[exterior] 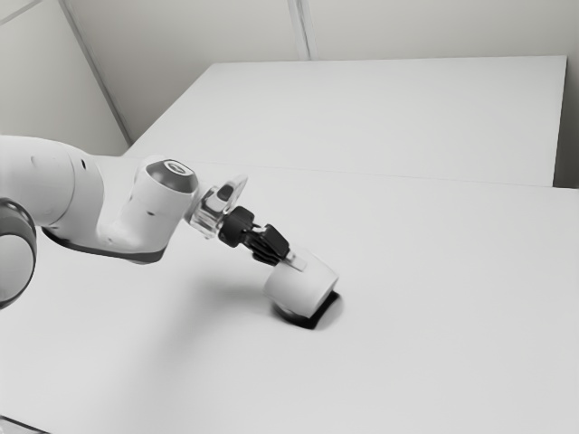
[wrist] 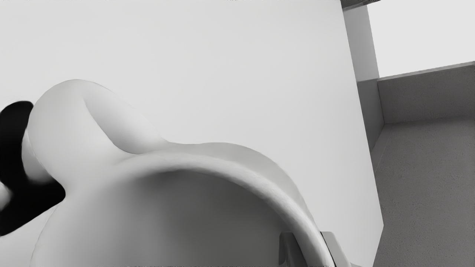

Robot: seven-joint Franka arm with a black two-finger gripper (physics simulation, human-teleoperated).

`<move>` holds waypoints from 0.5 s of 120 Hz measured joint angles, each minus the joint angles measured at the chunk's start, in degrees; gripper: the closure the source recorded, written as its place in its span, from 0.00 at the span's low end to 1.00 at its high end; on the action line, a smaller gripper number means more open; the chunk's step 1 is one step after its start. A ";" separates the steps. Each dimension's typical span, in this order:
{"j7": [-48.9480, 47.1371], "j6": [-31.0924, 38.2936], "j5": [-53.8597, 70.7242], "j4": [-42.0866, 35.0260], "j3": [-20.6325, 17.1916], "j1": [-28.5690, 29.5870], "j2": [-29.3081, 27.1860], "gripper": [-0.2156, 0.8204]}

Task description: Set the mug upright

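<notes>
Our jaws are closed on the wall of the white mug [exterior: 302, 286], one on each side of its rim [wrist: 259, 182]. Beyond them, toward the exterior view's right and lower down, the mug leans: mouth toward us, base slanting down and away over the pale tabletop [exterior: 434, 289]. Its handle [wrist: 59, 126] sits apart from our grip. Righting it likely means tipping that slanted axis vertical.
</notes>
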 joint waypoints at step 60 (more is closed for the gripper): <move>-5.77 6.69 9.06 1.65 -0.45 -1.06 -4.43 0.97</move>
